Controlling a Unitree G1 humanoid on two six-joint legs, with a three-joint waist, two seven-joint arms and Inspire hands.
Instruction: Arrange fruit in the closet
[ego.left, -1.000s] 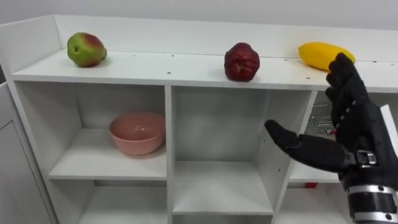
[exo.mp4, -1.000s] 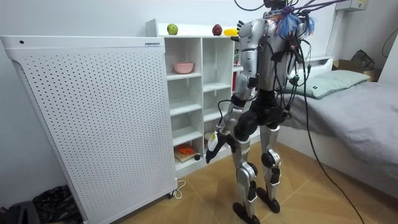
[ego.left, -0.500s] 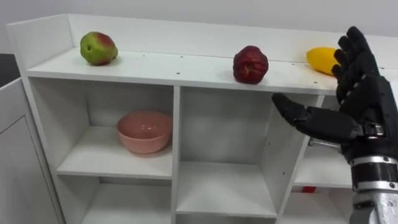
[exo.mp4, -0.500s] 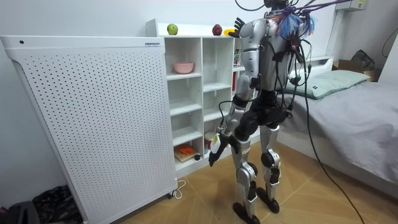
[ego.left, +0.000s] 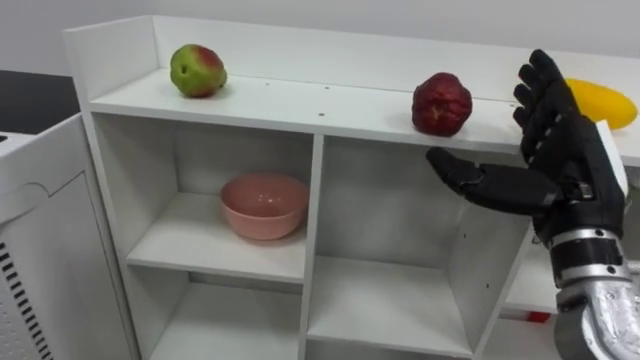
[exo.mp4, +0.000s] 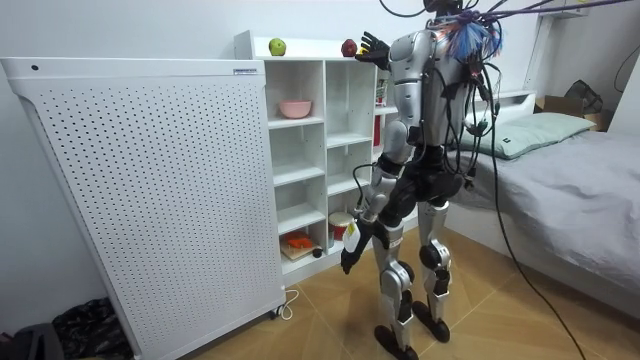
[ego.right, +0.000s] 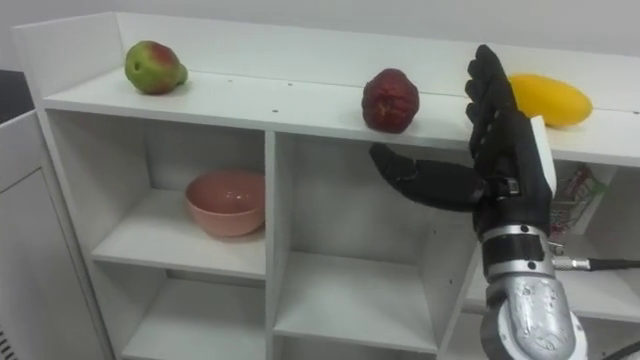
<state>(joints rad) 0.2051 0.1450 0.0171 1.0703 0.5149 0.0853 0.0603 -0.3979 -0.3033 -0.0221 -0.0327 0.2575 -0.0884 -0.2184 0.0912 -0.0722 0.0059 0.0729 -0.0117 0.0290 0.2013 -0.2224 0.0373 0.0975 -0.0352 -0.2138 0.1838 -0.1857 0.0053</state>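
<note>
All three fruits sit on top of the white shelf unit (ego.left: 300, 100), not in any compartment: a green-red fruit (ego.left: 198, 70) at the left, a dark red fruit (ego.left: 442, 103) in the middle and a yellow fruit (ego.left: 603, 103) at the right. The pink bowl (ego.left: 264, 205) sits in the top-left compartment. The right hand (ego.left: 565, 160) is up between red and yellow, fingers straight and spread, grasping nothing. The left hand (exo.mp4: 349, 250) hangs by the thigh.

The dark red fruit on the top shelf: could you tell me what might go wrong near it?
The open right hand is raised beside the dark red fruit, which sits near the front edge of the top shelf; a nudge might roll it off. The hand's back appears close to the yellow fruit and could bump it.
</note>
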